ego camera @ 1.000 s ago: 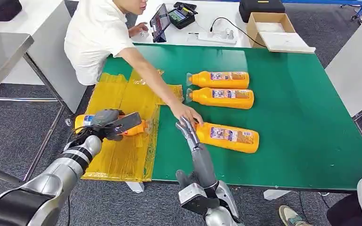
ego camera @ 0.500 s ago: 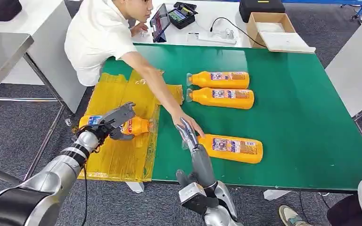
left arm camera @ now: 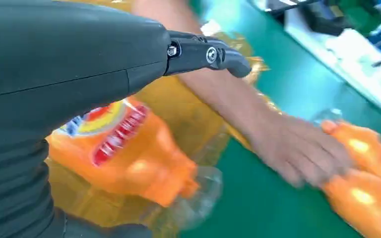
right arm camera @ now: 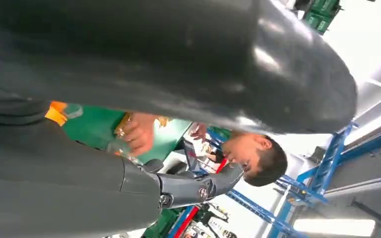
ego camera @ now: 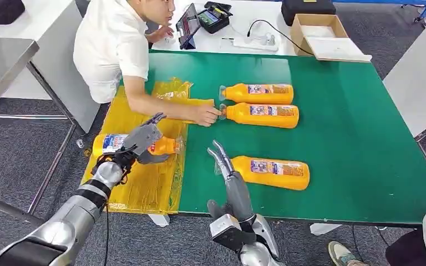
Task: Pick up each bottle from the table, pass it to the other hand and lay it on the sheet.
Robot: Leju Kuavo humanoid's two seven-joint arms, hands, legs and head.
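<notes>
Well, on my head feed the green table (ego camera: 344,144) takes up most of the view, with the yellow sheet (ego camera: 144,177) spread over its left end and hanging a little past the near edge. A person in a white shirt (ego camera: 108,50) leans in from the far left side, and their hand (ego camera: 206,114) touches the cap end of the middle bottle (ego camera: 260,115), which lies on its side just in front of the far bottle (ego camera: 257,93). A third, the near bottle (ego camera: 272,172), lies on the green well apart from those two, cap toward my right hand (ego camera: 221,158). That hand stands upright just beside the cap with fingers straight and apart, holding nothing. A fourth bottle, the sheet bottle (ego camera: 136,145), lies on its side on the yellow sheet. My left hand (ego camera: 144,138) sits over its middle with fingers spread and lifted, thumb below; I cannot tell whether it touches, but it does not grip.
</notes>
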